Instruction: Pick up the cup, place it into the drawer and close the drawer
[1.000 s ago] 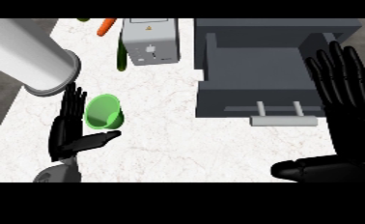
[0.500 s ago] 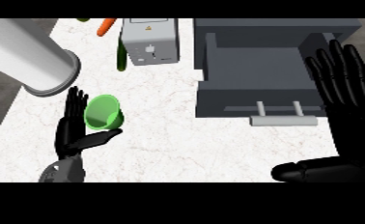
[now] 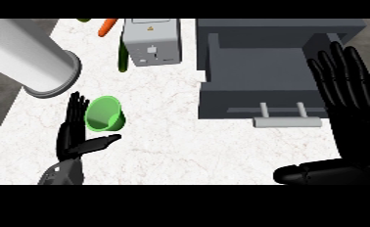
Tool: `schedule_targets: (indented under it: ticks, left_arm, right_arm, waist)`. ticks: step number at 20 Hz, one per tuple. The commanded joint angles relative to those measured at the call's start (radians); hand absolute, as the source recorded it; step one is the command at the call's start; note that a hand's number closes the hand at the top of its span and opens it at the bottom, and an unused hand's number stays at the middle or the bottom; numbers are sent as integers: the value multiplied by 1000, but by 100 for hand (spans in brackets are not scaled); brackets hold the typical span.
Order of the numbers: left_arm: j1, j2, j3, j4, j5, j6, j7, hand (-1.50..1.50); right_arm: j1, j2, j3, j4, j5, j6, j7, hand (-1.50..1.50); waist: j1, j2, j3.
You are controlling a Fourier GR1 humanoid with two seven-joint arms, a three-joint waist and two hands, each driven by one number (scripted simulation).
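A green cup (image 3: 104,114) stands upright on the white counter at the lower left, its mouth facing up. My left hand (image 3: 74,135) is just left of it and under it, fingers straight and pointing up, thumb stretched out below the cup; it is open and does not curl round the cup. The grey drawer (image 3: 264,77) stands pulled out at the right, with a pale handle (image 3: 285,119) on its front. My right hand (image 3: 341,90) is open beside the drawer's right side, fingers up, its thumb low and pointing left.
A large pale cylinder (image 3: 33,64) lies at the left edge, close above the cup. A grey box-shaped appliance (image 3: 151,41) stands at the back middle, with a carrot (image 3: 107,27) and a dark green vegetable (image 3: 124,59) to its left.
My left hand has stayed about where it was beside the cup. The cup, the drawer and the right hand are where they were.
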Motion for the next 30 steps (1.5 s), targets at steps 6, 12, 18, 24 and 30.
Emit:
schedule_targets:
  ticks: [6, 12, 18, 24, 30]
  left_arm:
    - [-126, 21, 23, 216, 18, -51, -107, -150]
    - [-132, -10, 14, 223, 40, -54, -112, -150]
    - [-244, 64, 68, 392, 73, -189, -144, -150]
    - [-217, 18, 39, 398, 69, -277, -192, -150]
    - [-245, 5, 32, 405, 58, -323, -261, 150]
  right_arm:
    - [0, -13, -20, 50, -21, 36, -44, -150]
    - [1, 4, 7, 22, 18, 4, -21, -150]
    - [-38, -12, -17, 8, -20, 1, 35, -150]
    - [25, -2, -1, 10, -16, 29, -20, -150]
    - [-32, -12, -26, 47, -20, 17, -6, -150]
  waist:
    - [-2, 1, 0]
    - [0, 0, 0]
    - [-11, 4, -1]
    - [-8, 3, -1]
    - [-13, 7, -2]
